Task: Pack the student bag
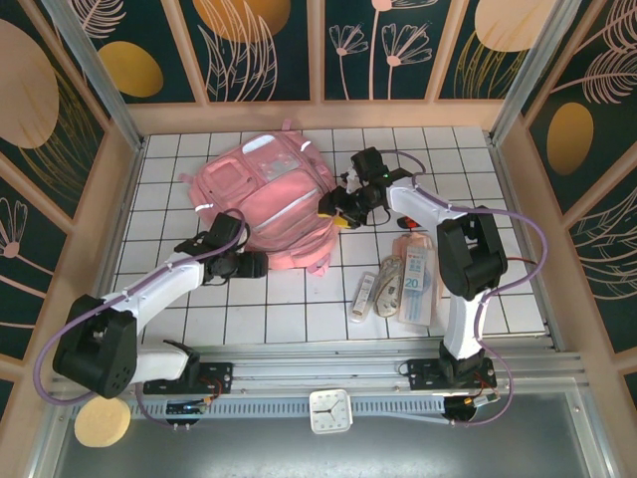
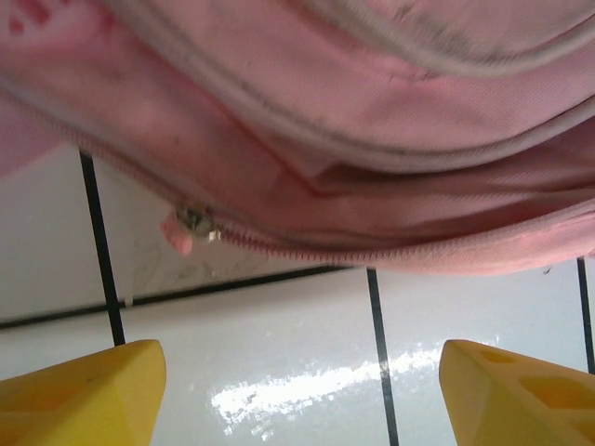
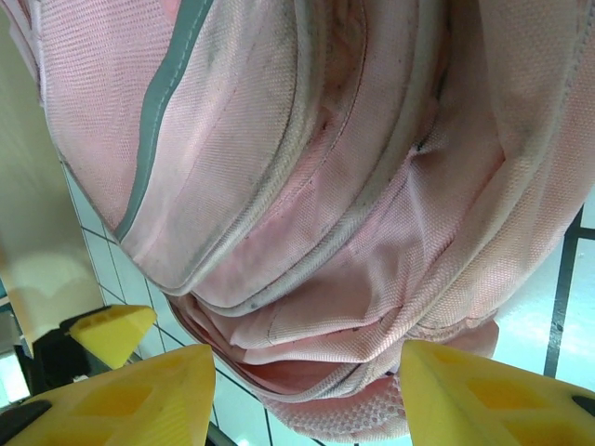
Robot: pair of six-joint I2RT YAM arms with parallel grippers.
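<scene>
The student bag (image 1: pixel 267 199) is a large pink backpack lying flat on the white tiled table (image 1: pixel 299 319). My left gripper (image 1: pixel 257 265) sits at the bag's near left edge. In the left wrist view it (image 2: pixel 302 395) is open, its yellow fingertips (image 2: pixel 84 395) wide apart over bare tile. Just ahead of it runs the student bag's (image 2: pixel 372 111) open zip with its pull (image 2: pixel 191 223). My right gripper (image 1: pixel 333 207) is at the bag's right edge. In the right wrist view it (image 3: pixel 302 395) is open, with the student bag's (image 3: pixel 307 186) folded, partly gaping edge between its fingers (image 3: pixel 493 395).
A clear pouch of stationery (image 1: pixel 413 279) and two small packets (image 1: pixel 373 294) lie right of the bag, by the right arm. A small white clock (image 1: pixel 328 410) sits on the front rail. Wooden walls close in the table's back and sides.
</scene>
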